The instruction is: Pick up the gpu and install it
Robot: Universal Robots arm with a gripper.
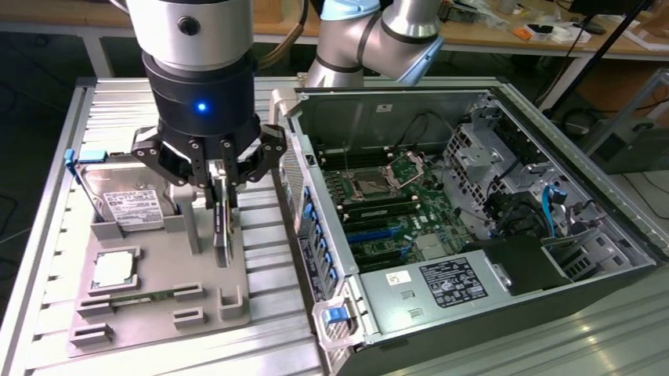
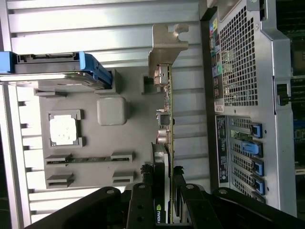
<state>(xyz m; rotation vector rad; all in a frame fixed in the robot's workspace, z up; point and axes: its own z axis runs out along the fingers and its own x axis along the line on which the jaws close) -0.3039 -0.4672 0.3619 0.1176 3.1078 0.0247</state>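
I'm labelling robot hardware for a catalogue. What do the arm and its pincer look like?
The arm is silver-grey tubes with rounded joints and a pale blue cap. Its wrist is a silver cylinder above a black drum with a small glowing blue light. A brownish cable runs alongside. The pincer is black, with bolted linkage fingers.

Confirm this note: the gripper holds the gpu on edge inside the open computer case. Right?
Wrong place. The gripper holds the gpu on edge at the grey tray beside the open computer case, not inside it; the exterior view shows this.
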